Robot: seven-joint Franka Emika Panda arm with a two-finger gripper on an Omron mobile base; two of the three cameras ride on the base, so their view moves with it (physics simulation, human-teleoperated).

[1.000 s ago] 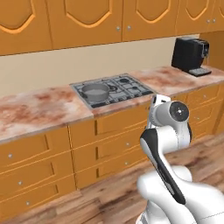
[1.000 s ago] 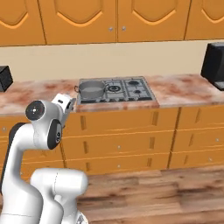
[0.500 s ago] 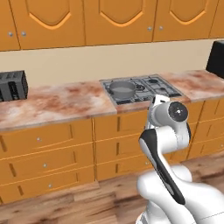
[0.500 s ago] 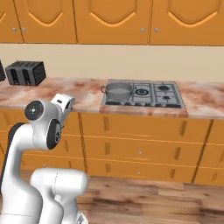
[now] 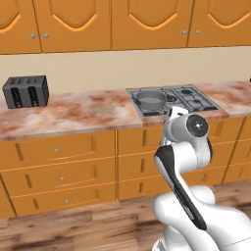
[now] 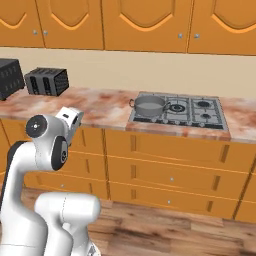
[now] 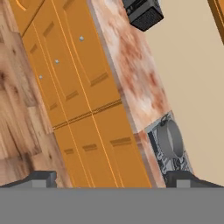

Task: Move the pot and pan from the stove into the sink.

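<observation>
The grey pot (image 5: pixel 150 99) (image 6: pixel 149 106) stands on the front left burner of the stove (image 5: pixel 195 101) (image 6: pixel 201 113), which is set into the marbled counter. In the hand view the pot (image 7: pixel 170 139) appears small at the lower right, on the stove (image 7: pixel 163 162). My gripper (image 7: pixel 113 179) is open with nothing between its fingertips (image 7: pixel 43 178). It is held well in front of the cabinets, far from the pot. The arm is folded close to the base. The pan and the sink are out of view.
A black toaster (image 5: pixel 25 91) (image 6: pixel 47 81) (image 7: pixel 143 13) sits on the counter (image 5: pixel 83 112) left of the stove. A second dark appliance (image 6: pixel 9 77) stands further left. Orange drawers run below the counter and wall cabinets above it. The floor is wood.
The whole picture has shifted right, so the base has turned to the left. The coffee machine left the view and the toaster came in. The arm's pose is unchanged.
</observation>
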